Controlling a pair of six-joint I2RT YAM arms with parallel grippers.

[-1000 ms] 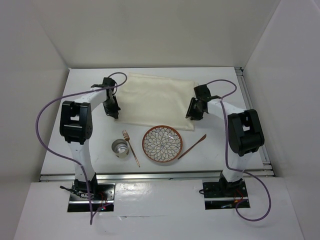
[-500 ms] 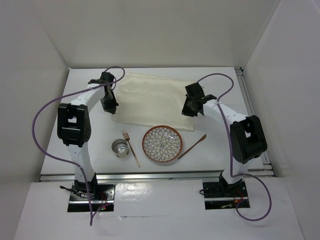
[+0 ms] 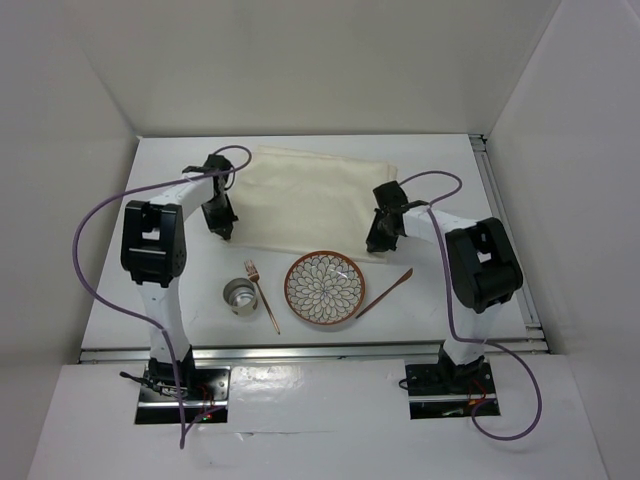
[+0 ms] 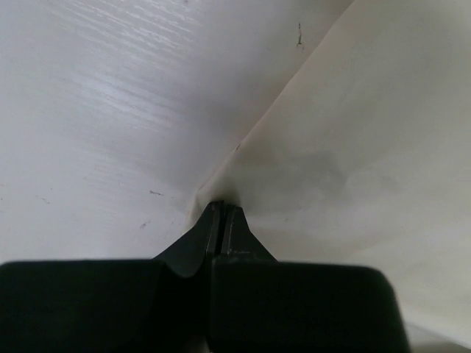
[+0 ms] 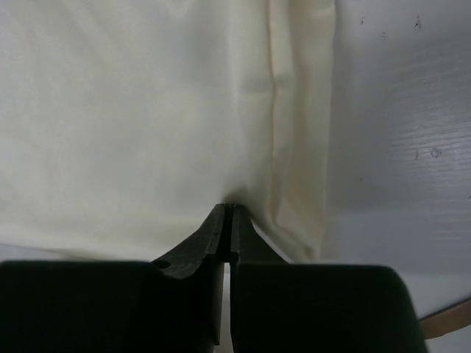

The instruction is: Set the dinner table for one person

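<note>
Pulled nearer lately, left gripper (image 4: 222, 207) and right gripper (image 5: 229, 208) are pinched shut on the floppy cloth (image 3: 310, 200) at its 7 and 5 o'clock corners, atop the stiff, ungrabbable dinner table (image 3: 440, 160).

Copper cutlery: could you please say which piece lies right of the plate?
The slim knife, angled beside the plate's right rim; the tined fork lies left.

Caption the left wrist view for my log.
Left claw pinched shut on the edge of the cream fabric cloth lying on the flat white tabletop.
</note>
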